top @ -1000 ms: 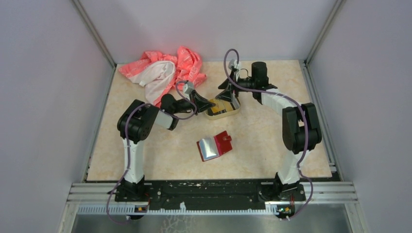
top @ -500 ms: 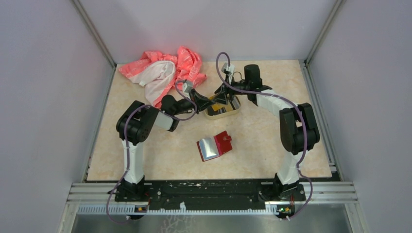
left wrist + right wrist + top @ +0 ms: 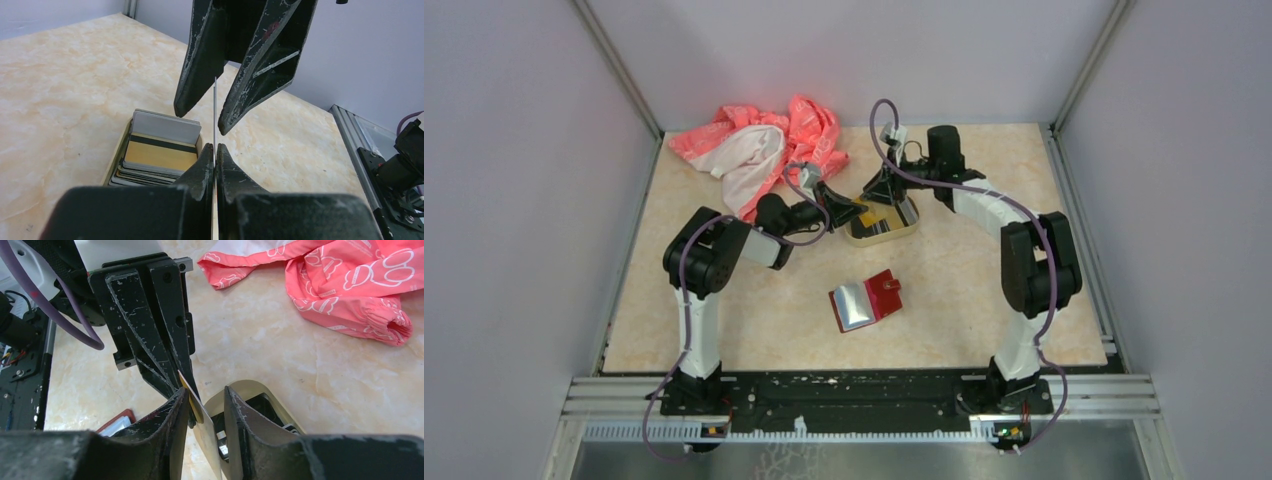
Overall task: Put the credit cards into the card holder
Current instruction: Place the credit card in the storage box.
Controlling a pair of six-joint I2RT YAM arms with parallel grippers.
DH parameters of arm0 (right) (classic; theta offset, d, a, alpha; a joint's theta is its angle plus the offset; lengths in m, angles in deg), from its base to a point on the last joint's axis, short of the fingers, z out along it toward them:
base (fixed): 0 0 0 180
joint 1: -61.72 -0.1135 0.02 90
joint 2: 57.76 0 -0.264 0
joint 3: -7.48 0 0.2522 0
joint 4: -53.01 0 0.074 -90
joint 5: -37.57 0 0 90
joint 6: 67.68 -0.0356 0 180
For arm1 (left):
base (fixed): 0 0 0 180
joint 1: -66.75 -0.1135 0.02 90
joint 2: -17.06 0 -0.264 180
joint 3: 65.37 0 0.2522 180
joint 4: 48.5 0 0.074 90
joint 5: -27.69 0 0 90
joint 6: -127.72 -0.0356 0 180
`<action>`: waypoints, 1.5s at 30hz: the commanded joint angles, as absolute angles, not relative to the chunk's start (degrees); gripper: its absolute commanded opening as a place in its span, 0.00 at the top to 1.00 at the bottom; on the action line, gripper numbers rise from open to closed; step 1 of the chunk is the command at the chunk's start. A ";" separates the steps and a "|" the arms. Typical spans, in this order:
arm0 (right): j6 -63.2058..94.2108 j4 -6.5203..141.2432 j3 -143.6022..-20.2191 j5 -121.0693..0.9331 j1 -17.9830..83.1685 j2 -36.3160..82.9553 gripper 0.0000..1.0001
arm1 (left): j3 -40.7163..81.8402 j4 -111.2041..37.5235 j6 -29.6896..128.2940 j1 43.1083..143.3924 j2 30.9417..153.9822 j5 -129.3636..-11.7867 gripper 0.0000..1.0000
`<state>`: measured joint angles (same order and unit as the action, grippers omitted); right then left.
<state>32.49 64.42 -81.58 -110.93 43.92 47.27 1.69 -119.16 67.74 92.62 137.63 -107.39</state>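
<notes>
My left gripper (image 3: 215, 146) is shut on a thin yellow-gold credit card (image 3: 199, 412), seen edge-on in the left wrist view (image 3: 215, 112), and holds it upright over the near end of the tan tin tray (image 3: 902, 231). My right gripper (image 3: 205, 392) is partly open, with one finger on each side of that card. The card leans against one of its fingers (image 3: 175, 410). More credit cards (image 3: 160, 150), grey and gold on top, lie stacked in the tray. The dark-red card holder (image 3: 865, 300) lies open on the table nearer the bases, apart from both grippers.
A pink and white cloth (image 3: 764, 150) lies bunched at the back left, also in the right wrist view (image 3: 350, 280). The two grippers meet tip to tip (image 3: 864, 205) above the tray. Enclosure walls and metal rails bound the table.
My right gripper has partly closed around the card held by my left gripper. My left gripper has shifted slightly up and back. The card holder has not moved.
</notes>
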 commanded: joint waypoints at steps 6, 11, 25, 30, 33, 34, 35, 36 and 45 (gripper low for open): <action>32.88 63.63 -84.02 -111.80 44.41 48.03 0.67 | 3.23 -122.46 69.85 92.14 138.52 -108.62 1.00; 33.91 64.70 -84.30 -111.28 43.97 48.44 0.68 | 3.59 -122.92 70.85 92.14 138.58 -108.80 1.00; 24.08 56.35 -84.79 -116.51 46.73 48.23 1.00 | 2.39 -130.06 75.88 91.27 141.65 -111.51 0.39; 11.15 43.94 -82.75 -120.48 47.03 49.09 1.00 | 3.40 -133.04 77.34 91.36 143.08 -112.24 0.35; 7.74 40.80 -82.45 -121.56 47.00 49.63 1.00 | 4.74 -133.19 78.52 91.35 143.50 -112.73 0.36; 7.47 40.49 -82.35 -121.74 47.04 49.60 1.00 | 5.07 -133.41 78.89 91.36 143.60 -112.77 0.36; 7.39 40.38 -82.31 -121.85 47.03 49.64 1.00 | 5.30 -134.07 79.40 91.28 143.69 -112.81 0.36; 7.44 40.47 -82.24 -121.92 47.04 49.70 1.00 | 5.53 -135.00 80.00 91.35 143.83 -112.93 0.36; 8.33 40.92 -81.51 -122.27 47.04 50.00 1.00 | 7.83 -137.43 84.48 91.35 143.66 -114.03 0.43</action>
<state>8.71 44.00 -81.56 -120.72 47.04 50.27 6.24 -121.32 81.91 91.46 143.07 -112.40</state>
